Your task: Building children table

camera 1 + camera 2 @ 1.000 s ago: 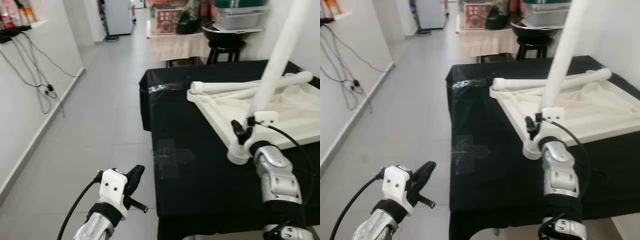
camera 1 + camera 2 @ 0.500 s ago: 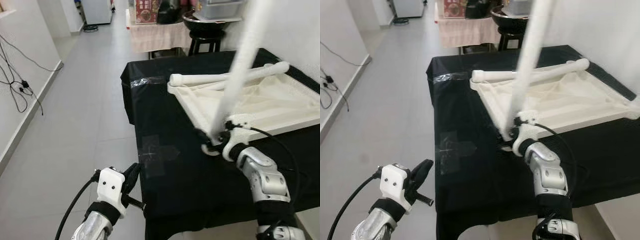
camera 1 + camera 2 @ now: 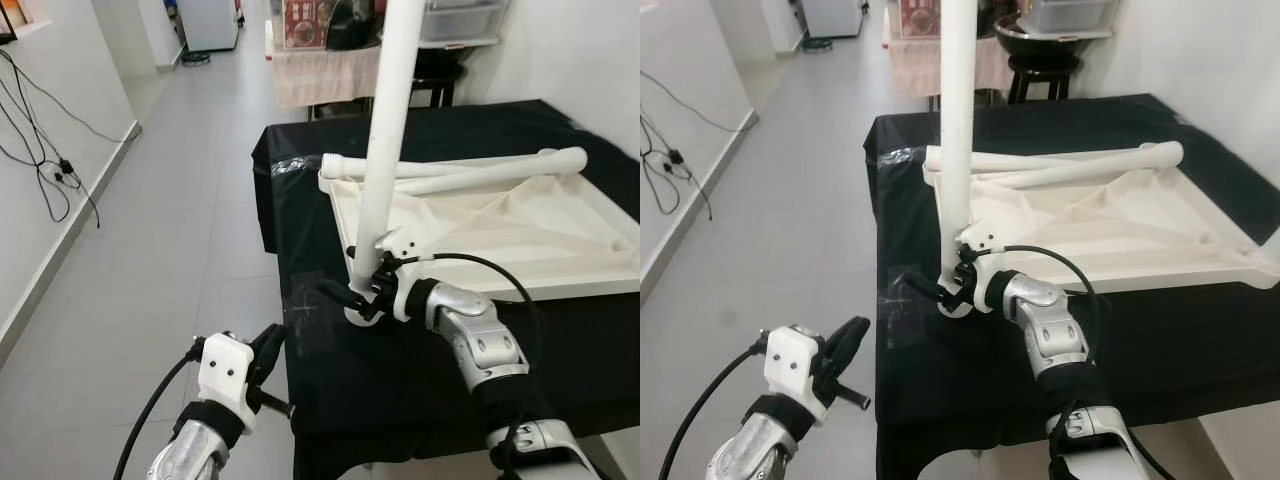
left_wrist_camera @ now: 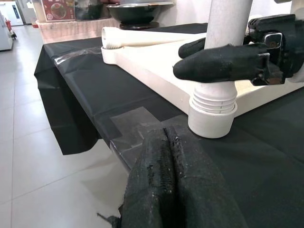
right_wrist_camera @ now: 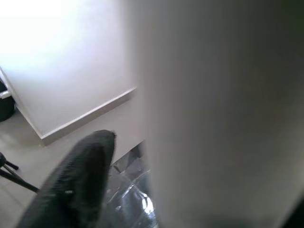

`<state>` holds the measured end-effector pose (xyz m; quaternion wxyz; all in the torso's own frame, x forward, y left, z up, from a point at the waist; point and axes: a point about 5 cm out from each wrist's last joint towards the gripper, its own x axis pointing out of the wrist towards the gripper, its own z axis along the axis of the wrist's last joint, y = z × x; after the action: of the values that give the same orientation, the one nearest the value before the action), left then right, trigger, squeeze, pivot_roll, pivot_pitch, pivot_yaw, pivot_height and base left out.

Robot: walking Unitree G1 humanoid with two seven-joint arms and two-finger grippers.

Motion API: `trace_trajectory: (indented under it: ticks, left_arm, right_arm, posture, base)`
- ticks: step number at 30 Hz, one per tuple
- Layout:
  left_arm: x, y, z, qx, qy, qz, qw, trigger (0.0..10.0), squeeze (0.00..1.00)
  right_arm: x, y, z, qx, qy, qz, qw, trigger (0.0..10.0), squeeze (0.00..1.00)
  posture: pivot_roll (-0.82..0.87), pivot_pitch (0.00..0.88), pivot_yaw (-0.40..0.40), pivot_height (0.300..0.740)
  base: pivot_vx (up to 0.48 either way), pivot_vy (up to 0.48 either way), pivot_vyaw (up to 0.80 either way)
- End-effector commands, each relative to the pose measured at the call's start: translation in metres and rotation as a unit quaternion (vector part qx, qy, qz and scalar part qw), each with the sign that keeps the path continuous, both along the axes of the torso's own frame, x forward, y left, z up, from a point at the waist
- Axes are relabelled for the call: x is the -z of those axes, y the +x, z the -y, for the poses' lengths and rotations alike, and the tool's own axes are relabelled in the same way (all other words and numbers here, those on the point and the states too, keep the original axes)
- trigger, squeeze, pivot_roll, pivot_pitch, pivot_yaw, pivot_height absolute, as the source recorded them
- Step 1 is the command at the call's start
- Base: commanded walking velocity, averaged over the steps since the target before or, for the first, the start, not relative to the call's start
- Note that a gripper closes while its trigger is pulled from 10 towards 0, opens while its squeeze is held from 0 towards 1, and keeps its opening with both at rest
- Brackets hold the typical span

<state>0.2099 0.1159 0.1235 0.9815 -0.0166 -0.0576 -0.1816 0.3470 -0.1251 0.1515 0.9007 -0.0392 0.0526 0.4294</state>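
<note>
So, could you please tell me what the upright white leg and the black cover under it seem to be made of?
The upright leg, held by the right end effector, looks like matte white moulded plastic: ridged rings above its base suggest moulding. The black cover looks like thin glossy plastic sheeting, judging by its shiny wrinkles and taped patches.

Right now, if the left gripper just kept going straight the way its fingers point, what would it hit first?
Probably the black-covered table's edge. The left gripper, fingers shut, points at it, and just behind stands the white table leg that the right gripper holds upright. Depth is uncertain.
</note>
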Motion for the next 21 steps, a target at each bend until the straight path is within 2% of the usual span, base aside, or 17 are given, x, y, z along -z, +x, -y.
trace_trajectory:
  ticks: [1, 9, 11, 12, 13, 14, 15, 16, 18, 19, 20, 21]
  left_arm:
    - [0.005, -0.001, -0.001, -0.003, 0.002, -0.015, 1.0, 10.0, 0.0]
    - [0.005, -0.001, -0.001, -0.004, 0.002, -0.015, 1.0, 10.0, 0.0]
    - [0.005, -0.002, -0.002, -0.004, 0.001, -0.015, 1.0, 10.0, 0.0]
    - [0.005, -0.003, -0.002, -0.003, 0.001, -0.015, 1.0, 10.0, 0.0]
    - [0.005, -0.004, -0.002, -0.002, 0.0, -0.016, 1.0, 10.0, 0.0]
    - [0.005, -0.004, -0.002, -0.002, 0.0, -0.016, 1.0, 10.0, 0.0]
    - [0.005, -0.005, -0.003, -0.001, 0.001, -0.017, 1.0, 10.0, 0.0]
    - [0.005, -0.006, -0.004, 0.001, 0.0, -0.018, 1.0, 10.0, 0.0]
    - [0.005, -0.006, -0.004, 0.001, 0.0, -0.018, 1.0, 10.0, 0.0]
    - [0.005, -0.006, -0.005, 0.002, -0.001, -0.02, 1.0, 10.0, 0.0]
    - [0.005, -0.006, -0.005, 0.002, -0.001, -0.02, 1.0, 10.0, 0.0]
    - [0.005, -0.006, -0.005, 0.005, -0.003, -0.022, 1.0, 10.0, 0.0]
  right_arm:
    - [0.0, 0.001, -0.016, -0.042, 0.009, -0.001, 0.999, 0.0, 0.0]
    - [0.002, 0.001, -0.013, -0.048, 0.024, -0.014, 0.998, 0.0, 0.0]
    - [0.01, -0.008, -0.005, -0.041, 0.032, -0.027, 0.998, 0.0, 0.0]
    - [0.017, -0.007, 0.006, 0.048, 0.005, -0.032, 0.998, 0.0, 0.0]
    - [0.023, -0.002, 0.022, 0.17, -0.031, -0.033, 0.984, 0.0, 0.0]
    - [0.023, -0.002, 0.022, 0.17, -0.031, -0.033, 0.984, 0.0, 0.0]
    - [0.032, -0.008, 0.058, 0.341, -0.048, -0.057, 0.937, 0.0, 0.0]
    - [0.036, -0.023, 0.081, 0.416, -0.079, -0.053, 0.904, 0.0, 0.0]
    - [0.036, -0.023, 0.081, 0.416, -0.079, -0.053, 0.904, 0.0, 0.0]
    - [0.039, -0.034, 0.091, 0.437, -0.084, -0.067, 0.893, 0.0, 0.0]
    - [0.039, -0.034, 0.091, 0.437, -0.084, -0.067, 0.893, 0.0, 0.0]
    - [0.038, -0.041, 0.095, 0.434, -0.088, -0.069, 0.894, 0.0, 0.0]
  posture:
    - [0.03, 0.035, 0.0, 0.74]
    - [0.03, 0.036, -0.002, 0.74]
    - [0.02, 0.046, 0.005, 0.74]
    - [0.02, 0.051, 0.007, 0.74]
    - [0.02, 0.051, 0.007, 0.74]
    - [0.02, 0.051, 0.007, 0.74]
    - [0.01, 0.061, 0.002, 0.74]
    - [0.02, 0.065, 0.007, 0.74]
    - [0.02, 0.065, 0.007, 0.74]
    - [0.01, 0.066, 0.014, 0.74]
    - [0.01, 0.066, 0.014, 0.74]
    - [-0.01, 0.063, 0.015, 0.74]
  base:
    - [0.0, 0.0, 0.0]
    - [0.0, 0.0, 0.0]
    - [0.0, 0.0, 0.0]
    - [0.0, 0.0, 0.0]
    - [0.0, 0.0, 0.0]
    - [0.0, 0.0, 0.0]
    - [0.0, 0.0, 0.0]
    - [0.0, 0.0, 0.0]
    - [0.0, 0.0, 0.0]
    - [0.0, 0.0, 0.0]
    - [0.0, 0.0, 0.0]
    - [0.0, 0.0, 0.0]
